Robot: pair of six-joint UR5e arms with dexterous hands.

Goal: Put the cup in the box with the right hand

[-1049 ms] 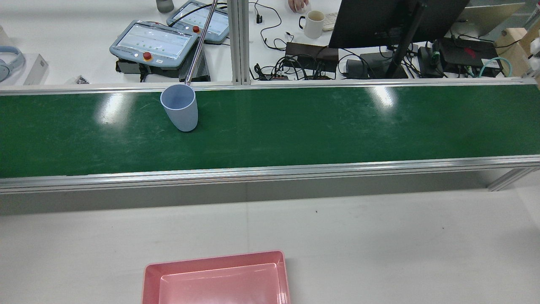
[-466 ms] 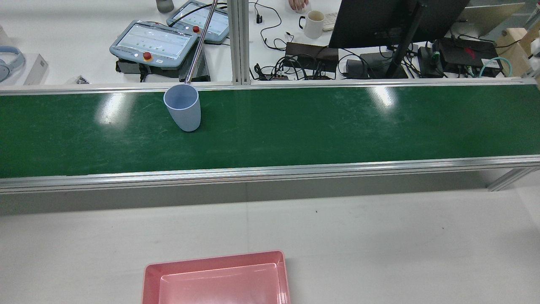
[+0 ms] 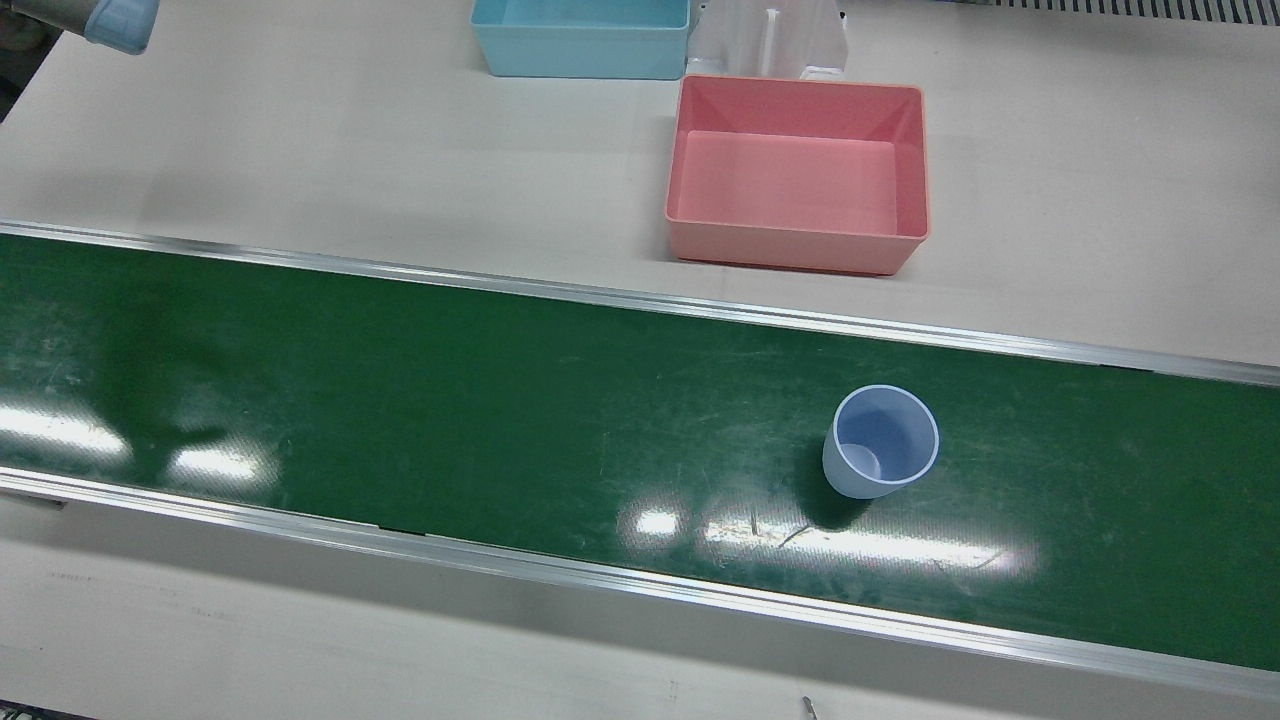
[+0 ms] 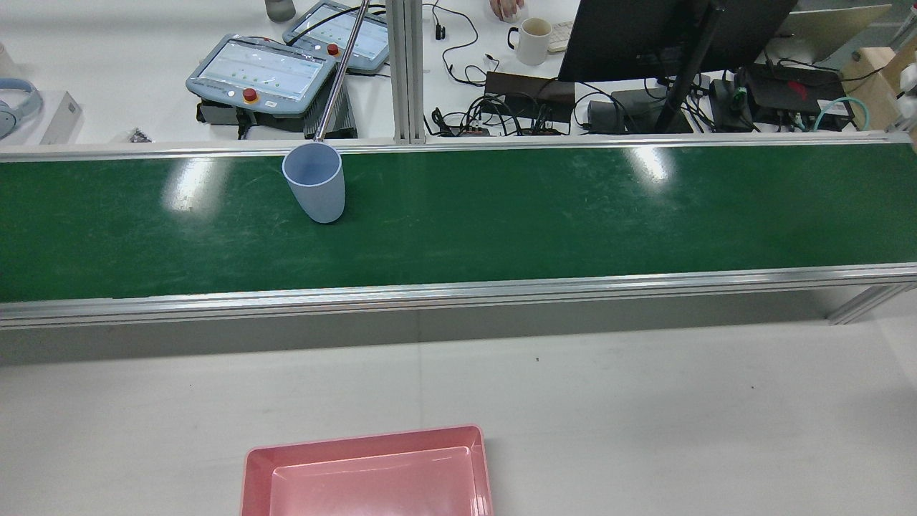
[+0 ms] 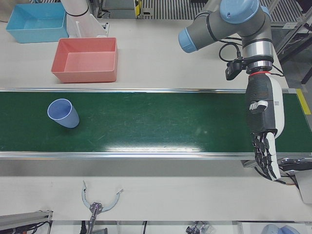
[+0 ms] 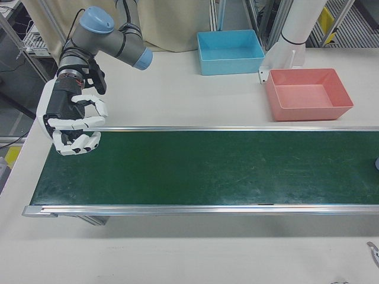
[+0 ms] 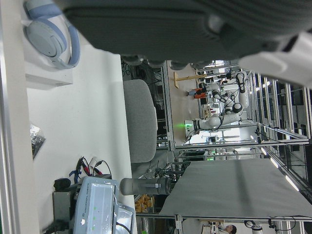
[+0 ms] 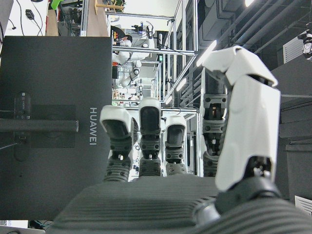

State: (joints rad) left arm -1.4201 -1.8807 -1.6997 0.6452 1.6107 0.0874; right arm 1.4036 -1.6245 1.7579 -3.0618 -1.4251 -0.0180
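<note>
A light blue cup (image 3: 880,442) stands upright on the green belt (image 3: 400,420); it also shows in the rear view (image 4: 314,183) and the left-front view (image 5: 63,113). The pink box (image 3: 790,245) sits empty on the white table beside the belt, across from the cup. My right hand (image 6: 71,121) hovers over the far end of the belt, a long way from the cup, fingers loosely curled and holding nothing. My left hand (image 5: 263,131) hangs at the opposite end, fingers stretched out nearly level, empty.
A blue box (image 3: 580,40) sits behind the pink one, next to a white pedestal (image 6: 296,29). A slanted metal rod (image 4: 337,72) stands just beyond the belt behind the cup. Teach pendants, a monitor and cables fill the desk past the belt.
The cup has drifted a little to the right along the belt in the rear view. Nothing else has moved.
</note>
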